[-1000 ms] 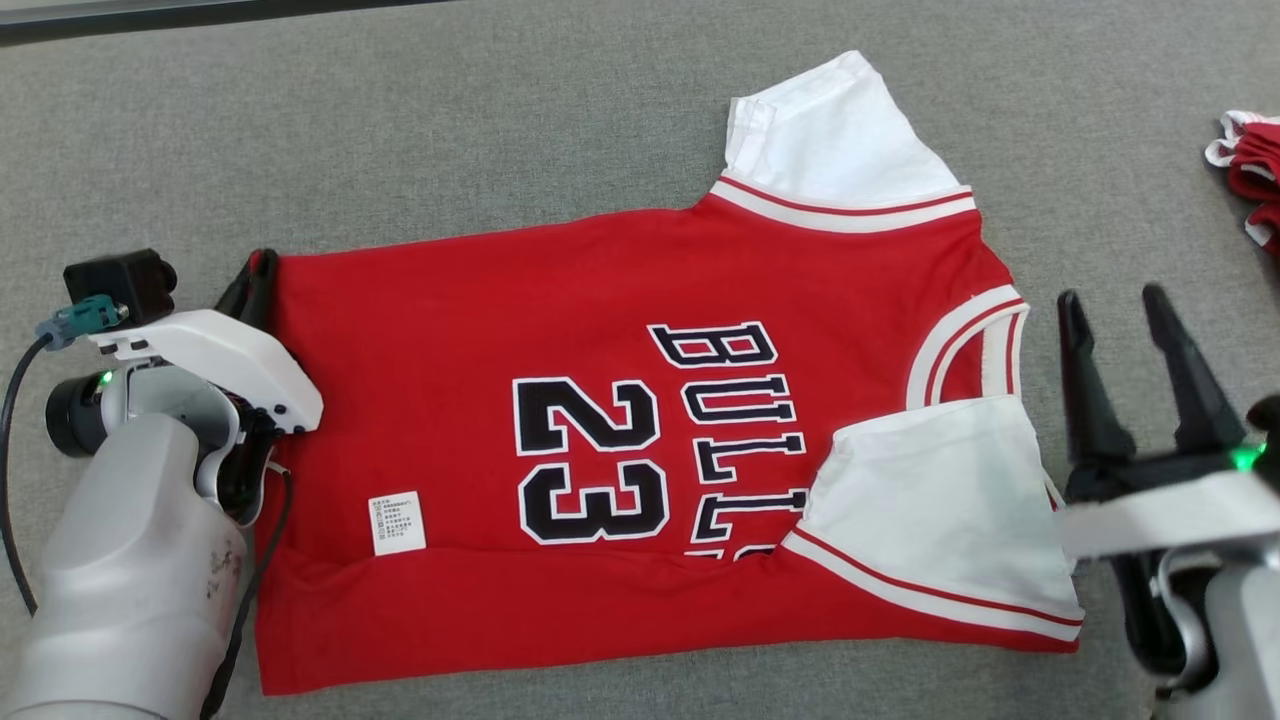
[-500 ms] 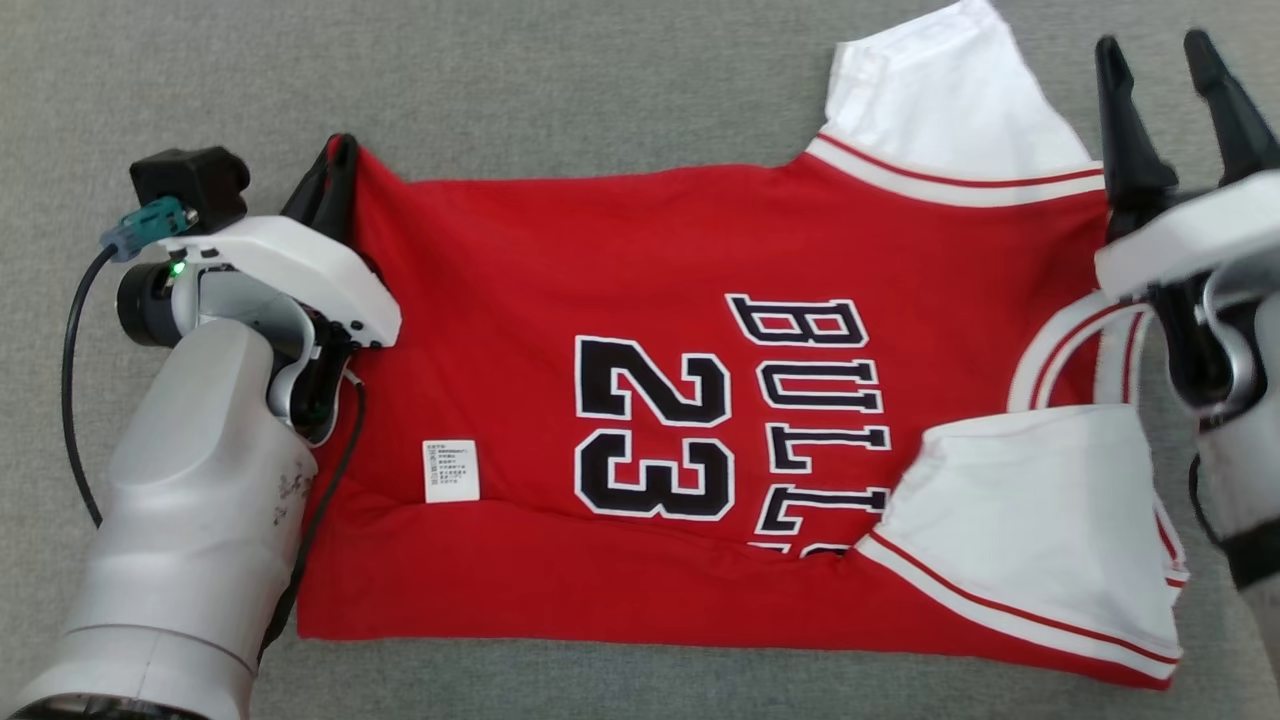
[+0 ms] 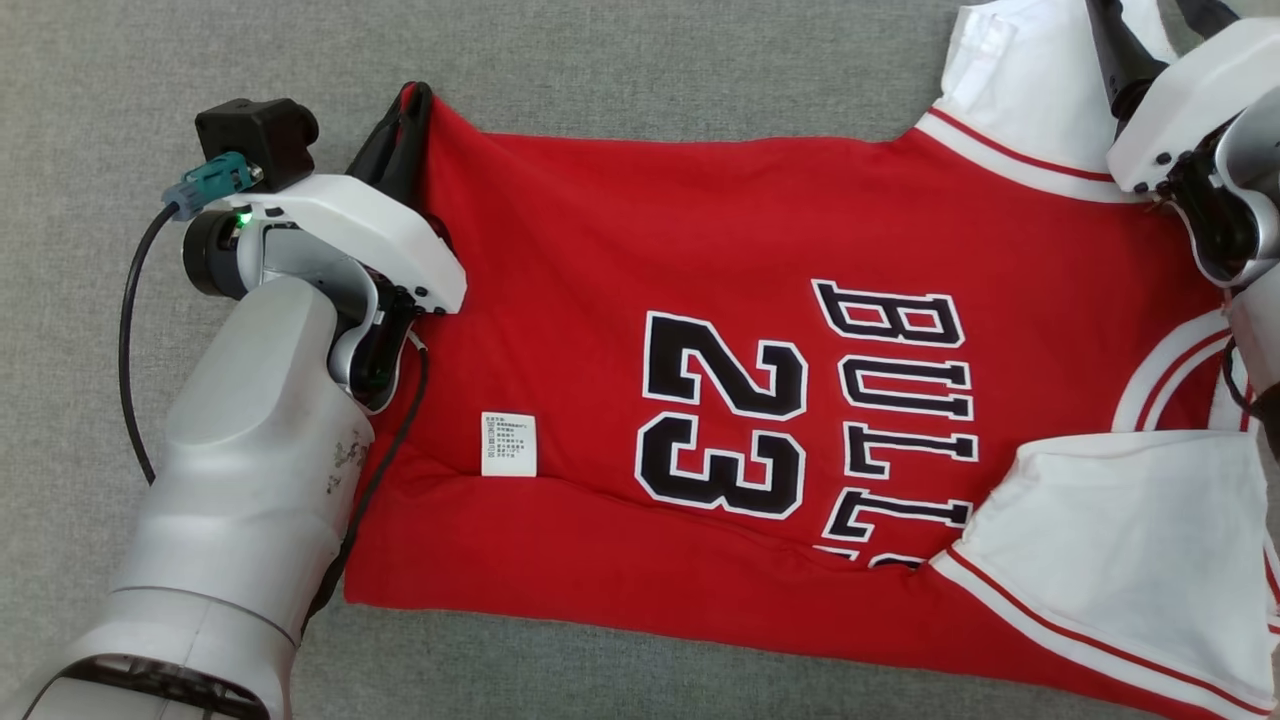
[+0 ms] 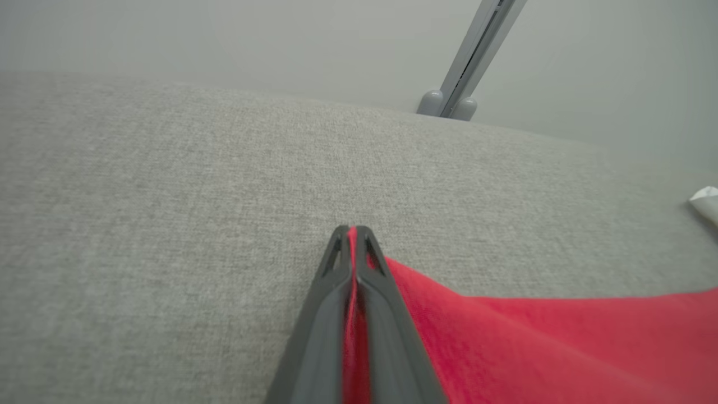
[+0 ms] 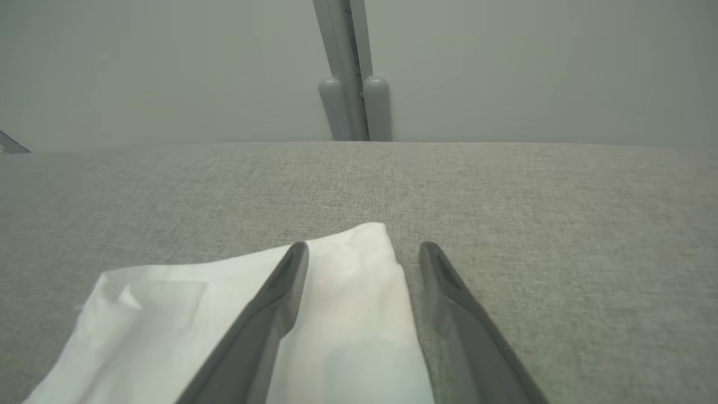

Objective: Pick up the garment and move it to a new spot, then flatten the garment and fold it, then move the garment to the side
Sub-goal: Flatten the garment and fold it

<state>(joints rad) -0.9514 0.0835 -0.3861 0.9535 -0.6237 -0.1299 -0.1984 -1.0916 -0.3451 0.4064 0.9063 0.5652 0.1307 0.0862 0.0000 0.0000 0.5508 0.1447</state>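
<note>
Grey woven surface [image 3: 650, 60] bears the red-and-white basketball jersey [image 3: 620, 230] partly folded, left gripper [image 4: 353, 235] clamped on its hem corner, while right gripper [image 5: 364, 247], fingers apart, has advanced to straddle the far white sleeve [image 5: 348, 314], so the next fold appears imminent.

Before you lies a flat grey woven fabric surface [image 3: 650, 60]. Beyond its far edge, a slim grey metal post [image 5: 343, 39] stands against a pale wall [image 5: 140, 67].

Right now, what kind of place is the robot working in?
Probably a robot test room, not a home: a red jersey lies on a wide grey cloth-covered table, with a bare pale wall and a metal post behind it.
</note>
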